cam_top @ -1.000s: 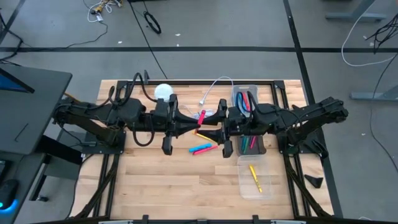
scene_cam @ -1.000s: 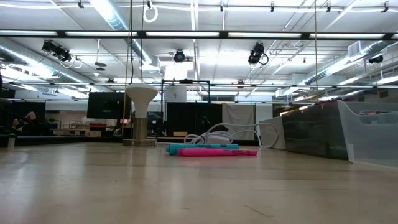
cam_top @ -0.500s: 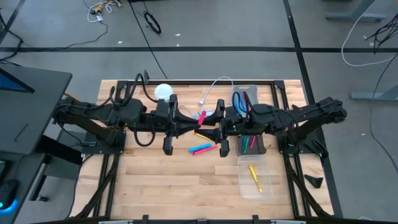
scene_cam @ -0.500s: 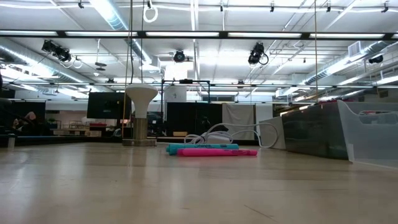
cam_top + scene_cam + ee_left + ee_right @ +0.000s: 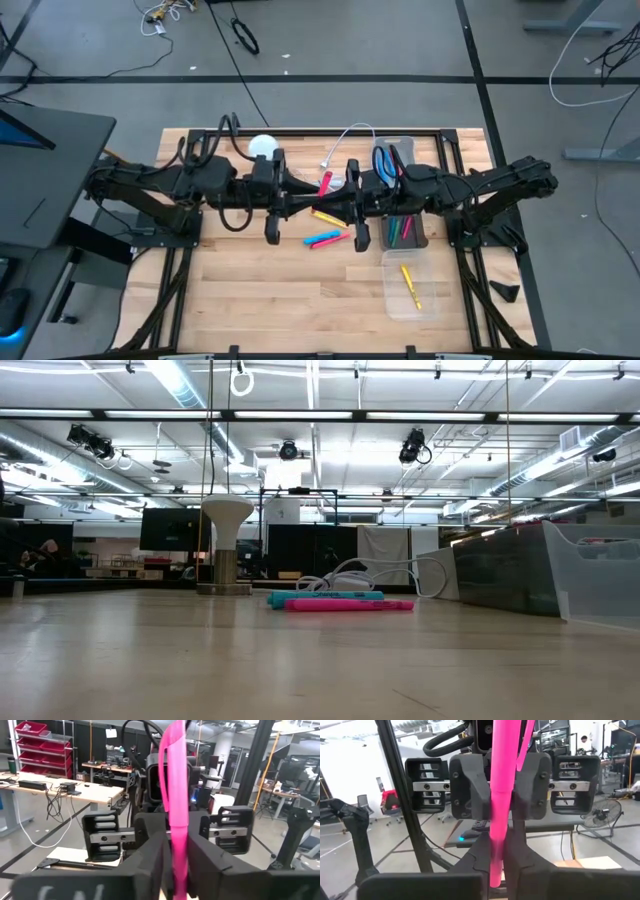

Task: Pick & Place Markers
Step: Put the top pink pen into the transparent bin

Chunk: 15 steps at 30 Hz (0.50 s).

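Note:
A pink marker (image 5: pixel 505 765) stands upright in the air above the middle of the table, between my two grippers, which face each other. My right gripper (image 5: pixel 498 865) is shut on it. My left gripper (image 5: pixel 177 870) comes level from the table's left. Its fingers stand close on either side of the same marker (image 5: pixel 175 785) with a narrow gap. From above, the marker (image 5: pixel 324 184) shows where the two grippers meet. A blue marker (image 5: pixel 318 237) and a second pink marker (image 5: pixel 350 604) lie flat on the table below. My right gripper pinches the pink marker's lower part (image 5: pixel 496 845) between its two fingers. The fingers come level from the table's right side and lie across the marker. The marker stands upright above the fingers, lifted clear of the table.
A yellow marker (image 5: pixel 326 215) lies under the grippers. A dark bin (image 5: pixel 402 228) with several markers stands under the right arm. A clear tub (image 5: pixel 410 285) with a yellow marker sits nearer. A white cable (image 5: pixel 345 138) and a white stand (image 5: pixel 262 147) are at the far side.
My right gripper has shut on the pink marker held up between the two grippers. Both arms have stayed where they were, and the markers on the table have not moved.

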### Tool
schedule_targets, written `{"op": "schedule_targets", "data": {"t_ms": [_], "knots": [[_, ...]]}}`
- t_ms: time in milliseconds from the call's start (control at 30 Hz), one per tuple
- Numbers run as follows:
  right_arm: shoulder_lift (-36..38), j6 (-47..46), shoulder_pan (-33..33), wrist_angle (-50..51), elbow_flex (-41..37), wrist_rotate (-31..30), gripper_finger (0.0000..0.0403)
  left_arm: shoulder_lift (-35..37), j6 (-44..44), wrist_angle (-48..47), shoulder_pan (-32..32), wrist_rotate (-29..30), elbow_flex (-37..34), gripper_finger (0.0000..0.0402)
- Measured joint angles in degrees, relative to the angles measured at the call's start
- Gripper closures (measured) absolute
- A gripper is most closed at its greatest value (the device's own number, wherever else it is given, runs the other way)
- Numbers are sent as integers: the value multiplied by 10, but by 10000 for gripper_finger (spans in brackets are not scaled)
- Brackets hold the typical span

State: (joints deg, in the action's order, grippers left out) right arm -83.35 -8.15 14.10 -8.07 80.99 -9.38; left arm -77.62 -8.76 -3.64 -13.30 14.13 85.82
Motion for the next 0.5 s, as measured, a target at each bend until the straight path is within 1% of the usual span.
{"op": "schedule_targets", "data": {"t_ms": [100,200,367,500], "knots": [[0,-12,1,3,0,-9,388,0,-7,-6,0,0,0,290],[4,-25,3,21,0,-35,388,0,-8,-19,0,0,0,279],[22,-33,13,70,0,-76,388,10,-6,-45,-5,1,0,276],[44,-54,31,131,0,-135,388,18,-4,-80,-4,20,0,275]]}}
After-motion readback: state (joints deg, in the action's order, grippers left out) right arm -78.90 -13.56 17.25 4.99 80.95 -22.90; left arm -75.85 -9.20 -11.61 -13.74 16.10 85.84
